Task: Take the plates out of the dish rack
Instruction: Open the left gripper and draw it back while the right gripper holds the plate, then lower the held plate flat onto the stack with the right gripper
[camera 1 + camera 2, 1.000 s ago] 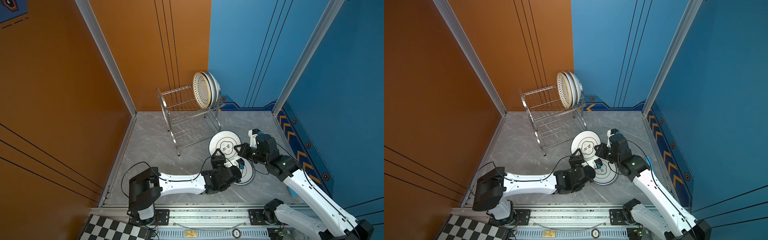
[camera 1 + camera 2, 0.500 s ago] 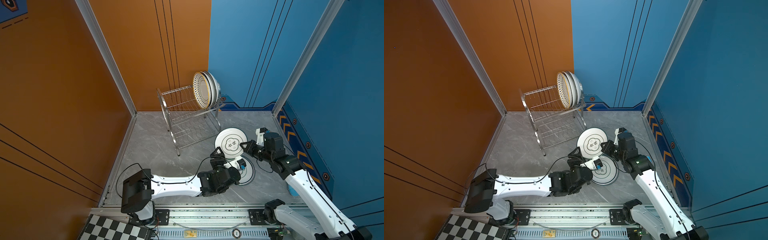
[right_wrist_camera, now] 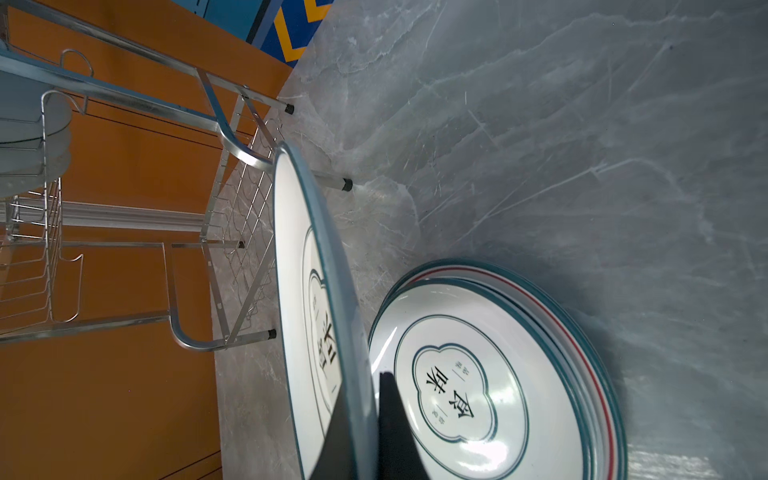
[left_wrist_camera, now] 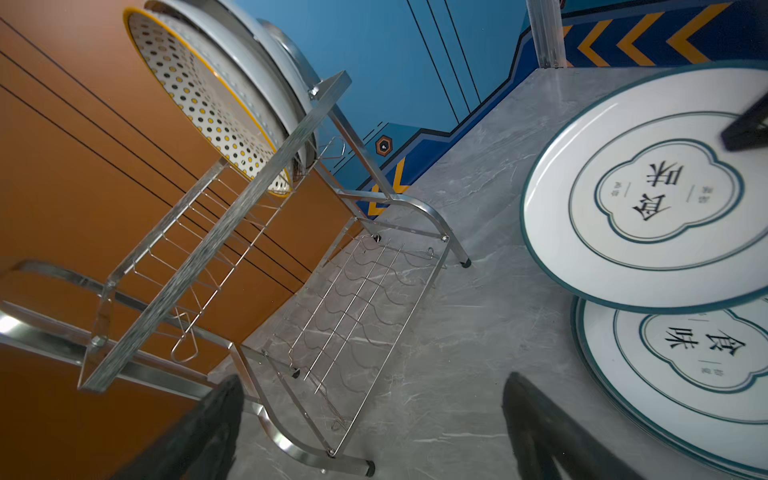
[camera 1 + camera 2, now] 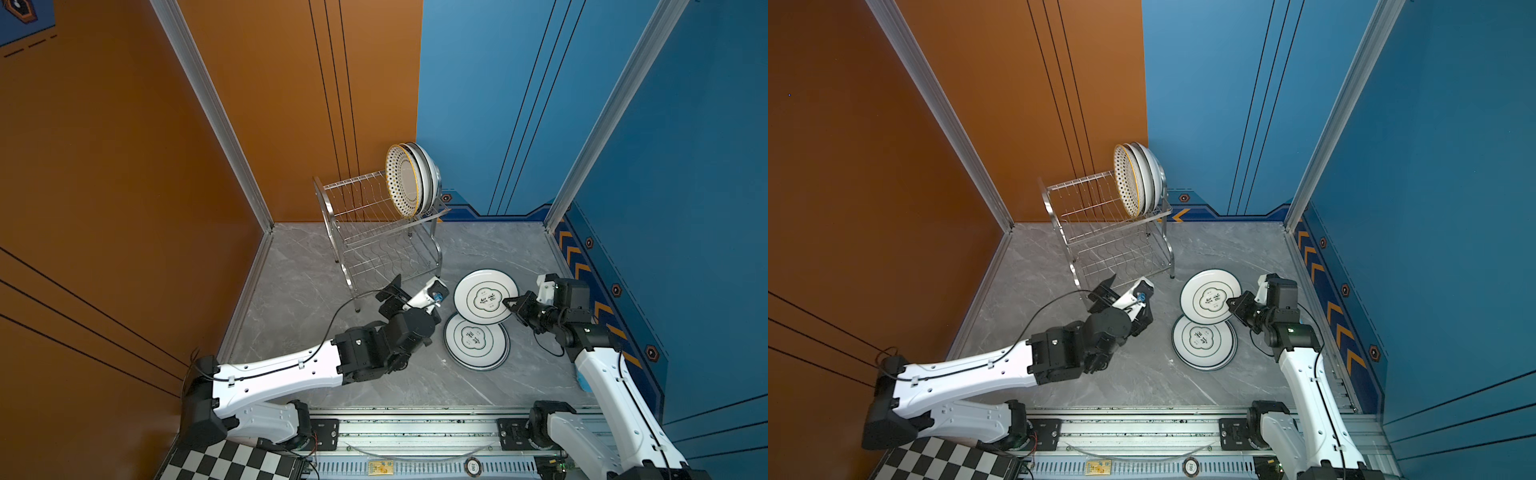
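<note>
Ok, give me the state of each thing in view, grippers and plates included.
plate stack: lying flat.
held plate: in the air, partly over the plate stack.
right gripper: shut on the held plate's rim.
left gripper: open, holding nothing.
racked plates: upright on the upper tier.
dish rack: standing on its legs.

On held plate (image 4: 648,187): big black chars 食味 mid-plate, upside down in left wrist view. On top plate (image 4: 698,353) lying below it: same 食味. Small chars beside them too tiny to read. Round tag (image 5: 472,467) on front rail (image 5: 415,428): "100". Yellow label (image 5: 381,467) nearby, print illegible. Orange chevrons (image 5: 1334,307) on blue wall base.
</note>
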`<control>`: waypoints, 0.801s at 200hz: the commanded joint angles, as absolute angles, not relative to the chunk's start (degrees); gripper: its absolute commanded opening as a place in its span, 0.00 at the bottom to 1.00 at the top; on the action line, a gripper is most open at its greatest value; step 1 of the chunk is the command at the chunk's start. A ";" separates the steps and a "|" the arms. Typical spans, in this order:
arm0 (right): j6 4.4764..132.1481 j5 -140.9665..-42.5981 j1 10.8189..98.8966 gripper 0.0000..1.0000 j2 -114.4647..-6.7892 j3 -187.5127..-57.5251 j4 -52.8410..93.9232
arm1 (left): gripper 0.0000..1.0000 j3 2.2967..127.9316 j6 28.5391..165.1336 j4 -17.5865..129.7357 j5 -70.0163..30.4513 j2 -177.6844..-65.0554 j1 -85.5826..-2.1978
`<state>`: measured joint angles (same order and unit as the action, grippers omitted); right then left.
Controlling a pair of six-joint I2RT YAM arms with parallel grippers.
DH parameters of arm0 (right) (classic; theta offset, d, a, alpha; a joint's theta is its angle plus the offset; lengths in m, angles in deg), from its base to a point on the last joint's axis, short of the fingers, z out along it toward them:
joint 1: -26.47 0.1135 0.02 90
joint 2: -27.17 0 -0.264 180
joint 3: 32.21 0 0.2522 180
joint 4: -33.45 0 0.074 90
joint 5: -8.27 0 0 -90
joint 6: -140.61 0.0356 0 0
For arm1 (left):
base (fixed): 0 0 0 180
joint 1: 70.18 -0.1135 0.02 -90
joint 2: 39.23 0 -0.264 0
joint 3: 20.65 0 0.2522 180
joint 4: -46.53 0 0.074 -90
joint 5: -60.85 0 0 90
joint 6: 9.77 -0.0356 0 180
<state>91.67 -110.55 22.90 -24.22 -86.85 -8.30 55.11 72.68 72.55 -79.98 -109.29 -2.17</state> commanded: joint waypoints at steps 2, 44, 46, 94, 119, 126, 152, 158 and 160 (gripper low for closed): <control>90.75 -119.45 21.35 0.00 -23.18 -83.92 -5.99 | 0.98 51.70 87.84 79.80 -66.75 -103.87 -7.68; 90.87 -120.61 20.94 0.00 -22.45 -79.48 -5.71 | 0.98 45.57 93.13 80.26 -62.14 -95.90 -12.41; 90.87 -120.63 21.00 0.00 -22.41 -79.28 -5.77 | 0.98 45.47 93.39 80.42 -62.14 -95.67 -12.60; 90.39 -120.09 21.03 0.00 -20.83 -75.19 -6.76 | 0.98 42.66 98.31 81.58 -56.65 -91.94 -17.44; 90.43 -119.28 21.37 0.00 -20.34 -73.96 -6.94 | 0.98 40.83 99.77 81.06 -55.51 -89.99 -19.16; 90.50 -118.89 21.51 0.00 -20.30 -73.68 -6.94 | 0.98 40.30 100.08 80.82 -54.83 -89.29 -19.66; 90.52 -117.88 22.19 0.00 -20.29 -72.71 -6.90 | 0.98 38.56 100.71 79.26 -52.64 -86.41 -20.74; 90.52 -117.53 22.46 0.00 -20.33 -72.54 -7.02 | 0.98 38.23 100.75 78.88 -52.53 -85.79 -20.78; 90.52 -117.44 22.50 0.00 -20.32 -72.47 -7.02 | 0.98 38.10 100.76 78.83 -52.51 -85.63 -20.83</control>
<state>91.26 -117.91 21.63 -21.18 -73.32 -8.14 39.64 99.04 80.33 -55.28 -88.33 -20.05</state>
